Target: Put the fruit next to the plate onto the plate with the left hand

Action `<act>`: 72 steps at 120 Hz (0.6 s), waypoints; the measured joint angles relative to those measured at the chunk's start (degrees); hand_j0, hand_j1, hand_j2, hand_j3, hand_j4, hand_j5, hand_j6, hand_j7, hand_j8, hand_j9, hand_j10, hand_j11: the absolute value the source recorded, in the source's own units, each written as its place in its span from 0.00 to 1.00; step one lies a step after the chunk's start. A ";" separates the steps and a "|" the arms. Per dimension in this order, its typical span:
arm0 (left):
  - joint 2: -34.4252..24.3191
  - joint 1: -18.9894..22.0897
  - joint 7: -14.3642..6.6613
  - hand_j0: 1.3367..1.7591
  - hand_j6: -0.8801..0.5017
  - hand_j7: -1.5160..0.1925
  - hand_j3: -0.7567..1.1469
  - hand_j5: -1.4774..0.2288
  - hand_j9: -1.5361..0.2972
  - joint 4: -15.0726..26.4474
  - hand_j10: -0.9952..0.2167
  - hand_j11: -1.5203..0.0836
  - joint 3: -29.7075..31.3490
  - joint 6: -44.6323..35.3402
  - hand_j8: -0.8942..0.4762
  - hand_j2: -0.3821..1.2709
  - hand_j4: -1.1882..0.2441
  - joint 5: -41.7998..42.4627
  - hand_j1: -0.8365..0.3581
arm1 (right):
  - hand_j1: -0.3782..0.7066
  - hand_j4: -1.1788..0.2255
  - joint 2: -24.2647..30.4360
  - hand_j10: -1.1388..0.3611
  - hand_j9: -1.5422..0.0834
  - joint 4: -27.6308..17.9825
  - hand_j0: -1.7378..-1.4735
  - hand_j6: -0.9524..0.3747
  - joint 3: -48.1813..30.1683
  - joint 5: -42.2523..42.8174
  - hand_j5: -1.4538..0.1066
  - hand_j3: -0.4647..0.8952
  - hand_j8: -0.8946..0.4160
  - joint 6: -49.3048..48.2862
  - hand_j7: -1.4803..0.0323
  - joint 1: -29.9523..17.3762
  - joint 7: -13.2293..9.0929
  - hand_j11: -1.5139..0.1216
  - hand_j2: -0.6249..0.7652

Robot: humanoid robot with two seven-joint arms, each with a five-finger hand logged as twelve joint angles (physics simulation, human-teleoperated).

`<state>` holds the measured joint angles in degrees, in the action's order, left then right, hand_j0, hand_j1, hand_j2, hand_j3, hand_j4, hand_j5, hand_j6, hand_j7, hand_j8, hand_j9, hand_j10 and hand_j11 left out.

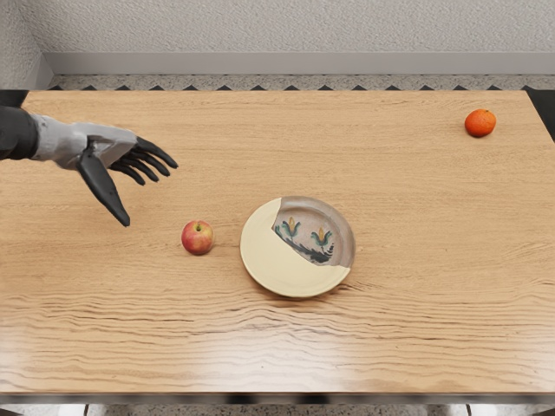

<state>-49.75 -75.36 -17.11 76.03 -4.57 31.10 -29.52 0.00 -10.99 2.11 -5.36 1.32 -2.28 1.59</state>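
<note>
Hovering at ten o'clock from the small red-yellow apple (198,237), your grey-and-black left hand (117,165) held its fingers spread and empty, the apple resting on the wooden table (390,173) just beside the round cream painted plate (264,260), at its nine o'clock.

Wooden table (277,347); grey speckled wall (286,24) behind — pale baseboard (295,62), patterned floor (286,83).

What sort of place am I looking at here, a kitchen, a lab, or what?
Probably a simulated home dining corner: a light wooden table carries a round cream ceramic plate with painted flowers and a red apple beside it, with a grey textured wall behind. The robot's grey left hand hovers open.
</note>
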 joint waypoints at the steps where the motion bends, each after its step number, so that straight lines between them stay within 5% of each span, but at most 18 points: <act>1: -0.04 0.02 -0.17 0.76 0.46 0.70 0.40 0.68 0.66 0.61 0.62 0.75 0.04 -0.53 0.47 0.26 0.65 -0.39 0.74 | 0.06 0.82 0.00 0.74 0.92 0.00 0.30 0.69 0.00 0.00 0.91 0.34 0.66 0.00 0.95 -0.01 0.00 0.90 0.45; 25: -1.85 -12.89 -1.48 0.76 0.45 0.70 0.40 0.68 0.66 13.43 0.61 0.75 13.78 -19.26 0.47 0.26 0.65 -4.79 0.74 | 0.06 0.82 0.00 0.74 0.92 0.00 0.30 0.69 0.00 0.00 0.91 0.34 0.66 0.00 0.95 0.00 -0.01 0.90 0.45; 43: 0.60 -21.04 -1.58 0.76 0.45 0.70 0.40 0.68 0.66 18.74 0.61 0.75 27.25 -27.94 0.47 0.26 0.65 -5.36 0.74 | 0.06 0.82 0.00 0.74 0.92 0.00 0.30 0.69 0.00 0.00 0.91 0.34 0.66 0.00 0.95 0.00 -0.01 0.90 0.45; 72: 3.09 -24.49 -1.74 0.76 0.45 0.70 0.40 0.68 0.66 21.95 0.61 0.75 39.67 -37.12 0.47 0.26 0.65 -9.39 0.74 | 0.06 0.82 0.00 0.74 0.92 0.00 0.30 0.69 0.00 0.00 0.91 0.34 0.66 0.00 0.95 0.00 -0.01 0.90 0.45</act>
<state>-46.65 -99.85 -18.86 97.98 35.09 -6.01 -38.92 0.00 -10.99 2.11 -5.36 1.32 -2.29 1.58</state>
